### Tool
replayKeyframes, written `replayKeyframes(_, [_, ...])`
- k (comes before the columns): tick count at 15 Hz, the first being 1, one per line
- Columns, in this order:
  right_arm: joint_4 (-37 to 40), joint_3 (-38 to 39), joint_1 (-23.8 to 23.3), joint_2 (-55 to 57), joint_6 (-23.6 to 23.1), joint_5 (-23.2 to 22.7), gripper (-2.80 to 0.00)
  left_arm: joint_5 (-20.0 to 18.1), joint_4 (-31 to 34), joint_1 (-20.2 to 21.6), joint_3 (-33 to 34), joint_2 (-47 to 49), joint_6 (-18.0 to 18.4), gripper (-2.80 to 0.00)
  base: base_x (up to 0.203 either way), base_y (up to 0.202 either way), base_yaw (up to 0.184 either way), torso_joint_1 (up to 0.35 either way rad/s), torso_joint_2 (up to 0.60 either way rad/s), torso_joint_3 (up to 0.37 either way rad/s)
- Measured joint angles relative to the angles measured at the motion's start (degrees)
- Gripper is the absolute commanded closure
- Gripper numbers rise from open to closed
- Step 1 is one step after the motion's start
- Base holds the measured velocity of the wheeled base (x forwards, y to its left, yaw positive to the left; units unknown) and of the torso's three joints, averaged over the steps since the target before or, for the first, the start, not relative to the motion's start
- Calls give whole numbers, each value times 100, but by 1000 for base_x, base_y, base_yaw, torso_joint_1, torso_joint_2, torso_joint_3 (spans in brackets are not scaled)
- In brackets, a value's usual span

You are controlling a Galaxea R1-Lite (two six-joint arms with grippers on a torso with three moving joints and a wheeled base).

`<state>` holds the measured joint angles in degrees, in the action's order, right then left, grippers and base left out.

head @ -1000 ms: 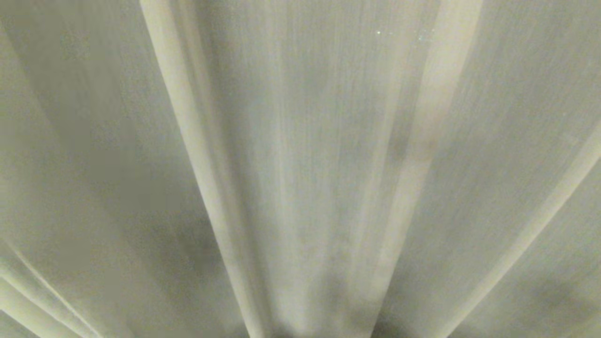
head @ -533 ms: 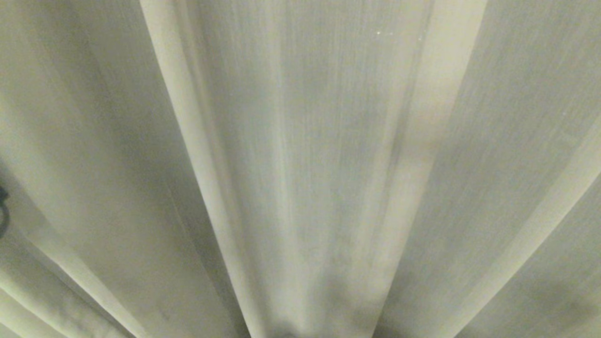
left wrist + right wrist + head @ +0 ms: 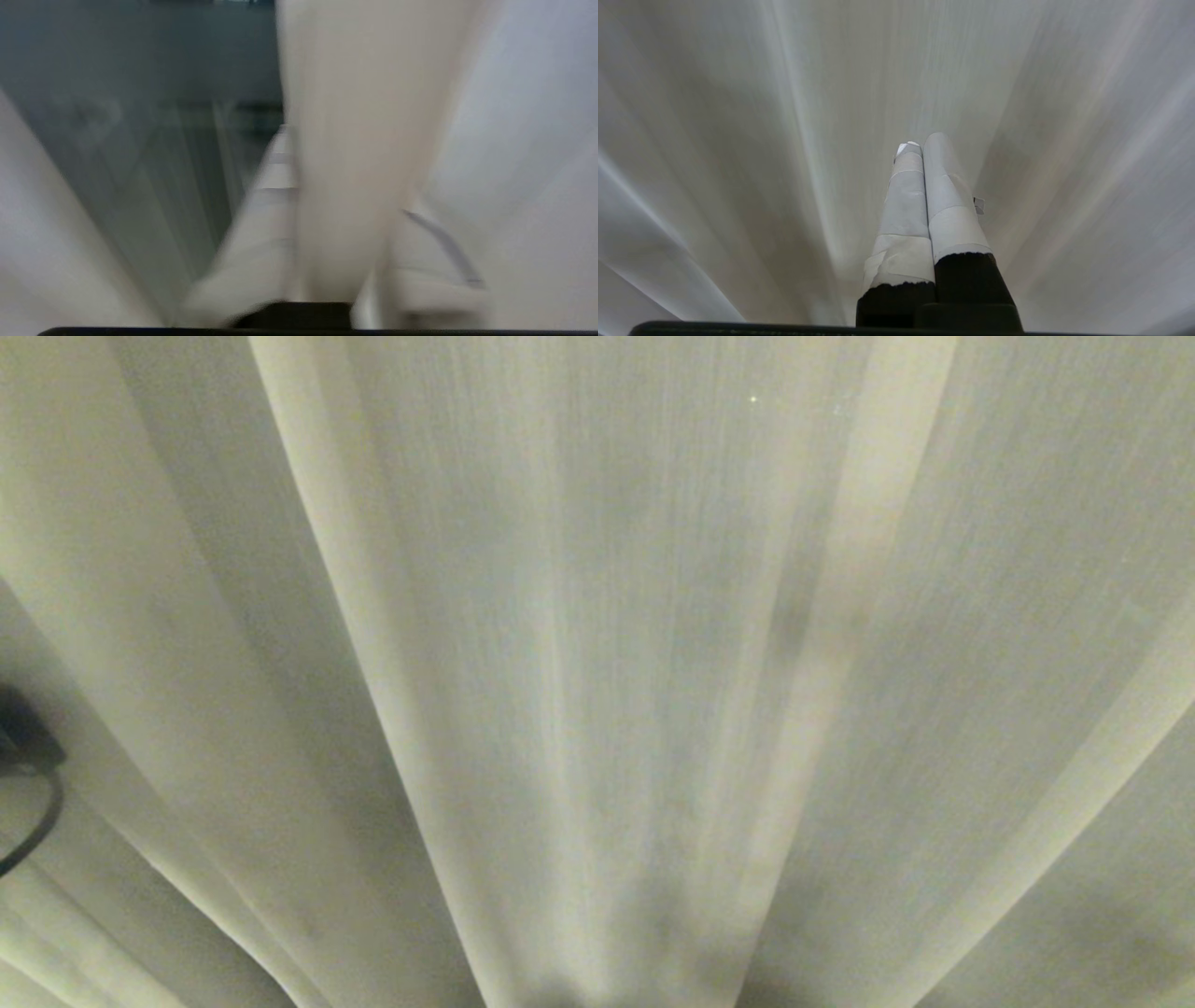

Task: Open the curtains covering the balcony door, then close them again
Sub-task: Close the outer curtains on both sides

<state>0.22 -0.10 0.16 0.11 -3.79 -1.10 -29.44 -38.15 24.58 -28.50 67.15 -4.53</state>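
curtains fill the head view, pleats fanning from 6 o'clock | balcony door glass beside a fold | left gripper fingers apart around that fold | right gripper clenched, empty, facing fabric

Head view, compared across the last second. At first only the curtains fill the picture. Half a second later a dark curved shape, apparently a cable, appears at the left edge. It now reaches further into the picture as a dark block with a cable loop below it; it sits on the left arm's side, identity not resolvable.

The folds on the left have shifted: the bright pleat left of centre now starts further left at the top, and the low left folds have fanned wider and rearranged.
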Motion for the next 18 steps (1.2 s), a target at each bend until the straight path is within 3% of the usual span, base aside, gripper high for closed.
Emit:
replayKeyframes(3, [-4, 0, 0, 0, -1, -5, 0, 65, 49, 21, -2, -209, -169, -280, 0, 0, 0, 0, 0, 0])
replayKeyframes(7, [-9, 0, 0, 0, 0, 0, 0, 440, 466, 19, -10, -869, -217, -280, 0, 0, 0, 0, 0, 0])
replayKeyframes(16, [-4, 0, 0, 0, 1, -2, 0, 1548, 3043, 32, 119, -3563, -184, -280, 0, 0, 0, 0, 0, 0])
replayKeyframes(17, [-4, 0, 0, 0, 2, 0, 0, 1597, 3210, 36, 216, -3826, -169, 0, 0, 0, 0, 0, 0, 0])
replayKeyframes(18, [-6, 0, 0, 0, 0, -2, 0, 1618, 3311, 36, 338, -4056, -157, 0, 0, 0, 0, 0, 0, 0])
